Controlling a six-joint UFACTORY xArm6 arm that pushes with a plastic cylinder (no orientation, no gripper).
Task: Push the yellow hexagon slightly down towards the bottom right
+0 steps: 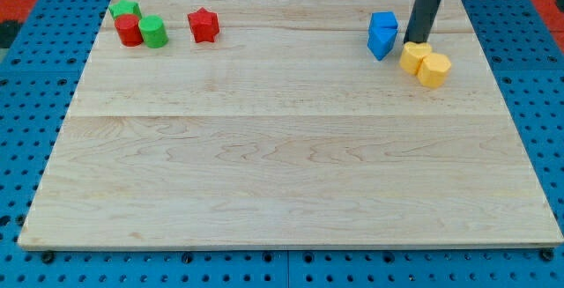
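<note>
Two yellow blocks sit together at the view's upper right: one yellow block on the left and a yellow hexagon touching it at its lower right. My tip stands at the upper edge of the left yellow block, just up and left of the hexagon. Two blue blocks stand close to the left of my tip.
At the view's upper left are a green block, a red cylinder and a green cylinder, bunched together. A red star lies to their right. The wooden board lies on a blue pegboard.
</note>
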